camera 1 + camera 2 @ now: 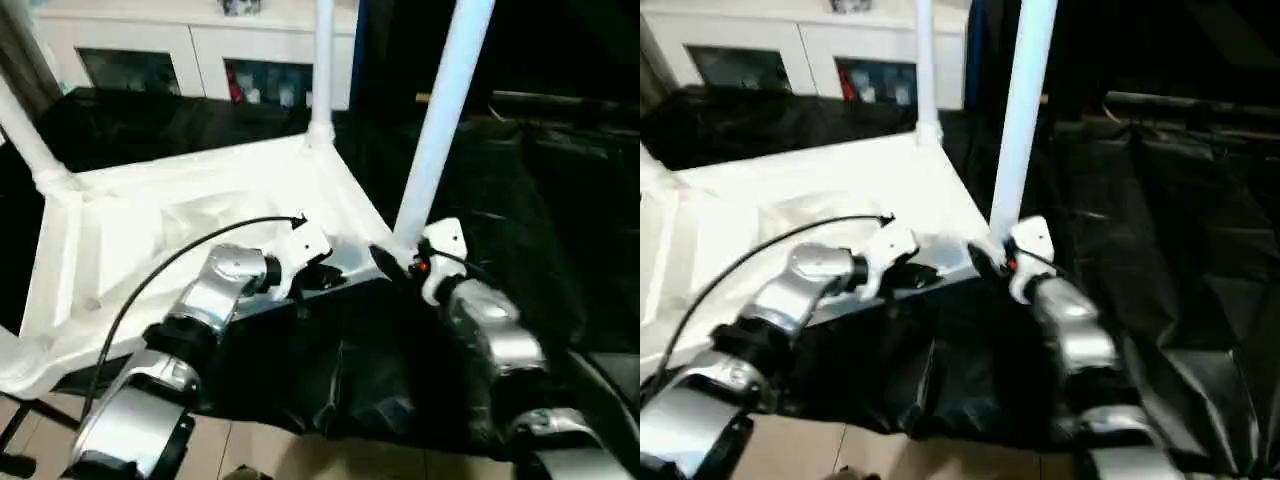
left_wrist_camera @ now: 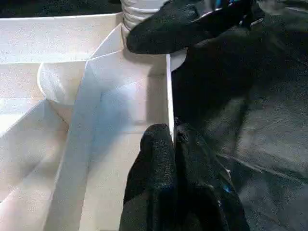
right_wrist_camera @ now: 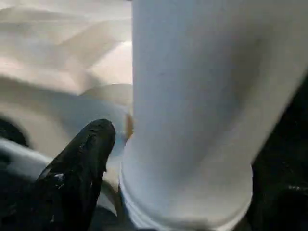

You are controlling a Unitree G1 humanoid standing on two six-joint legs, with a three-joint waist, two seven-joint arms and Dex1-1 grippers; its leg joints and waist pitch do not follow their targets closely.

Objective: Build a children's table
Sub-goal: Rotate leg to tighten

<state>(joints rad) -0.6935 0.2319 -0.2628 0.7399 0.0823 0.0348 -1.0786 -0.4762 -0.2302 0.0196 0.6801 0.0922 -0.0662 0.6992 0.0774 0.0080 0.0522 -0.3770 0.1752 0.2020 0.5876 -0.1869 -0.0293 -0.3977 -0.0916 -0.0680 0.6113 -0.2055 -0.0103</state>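
The white table top [image 1: 180, 215] lies upside down on black cloth, its ribbed underside facing up. Four white legs stand up from its corners: one at the far corner [image 1: 322, 70], one at the left [image 1: 25, 130], one at the near left, mostly out of view, and one at the near right corner [image 1: 440, 120]. My left gripper [image 1: 318, 280] is shut on the thin rim [image 2: 169, 86] of the top, a little left of the near right corner. My right gripper [image 1: 398, 262] is at the base of the near right leg [image 3: 192, 120], with one black finger [image 3: 82, 163] pressed against it; the other finger is hidden behind the leg.
A white cabinet with glass doors [image 1: 190, 55] stands at the back. Crumpled black cloth [image 1: 520, 180] covers the work surface to the right and hangs over the near edge. Light floor [image 1: 300, 450] shows below. A black cable [image 1: 170, 265] loops over my left forearm.
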